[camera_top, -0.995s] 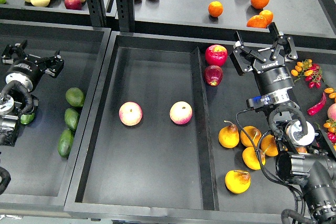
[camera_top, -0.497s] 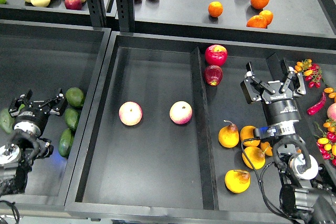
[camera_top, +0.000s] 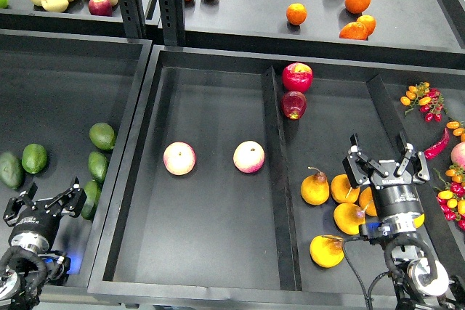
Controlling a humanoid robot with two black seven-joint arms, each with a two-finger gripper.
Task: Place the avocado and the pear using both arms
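1. Two grippers sit low in the scene, both empty: the left gripper (camera_top: 40, 201) over the left bin (camera_top: 65, 63), the right gripper (camera_top: 386, 165) over the right compartment of the middle tray (camera_top: 211, 277).
2. The left gripper's fingers are spread wide and hold nothing. The avocado (camera_top: 90, 199) lies just to its right, close to the nearer fingertip but not between the fingers; I cannot tell whether they touch.
3. More green avocados lie beyond it, up and to the right, and two others off to its left.
4. The right gripper also stands wide open, holding nothing. It hangs over a cluster of orange-yellow pears; the pear (camera_top: 315, 188), with its short brown stem, lies to the gripper's left, apart from it.
5. Judging by this, the step in hand is the retreat, with neither fruit held.
6. The next move likely calls for both grippers to draw further back, clear of the avocado and the pear, and avoid nudging their neighbours.
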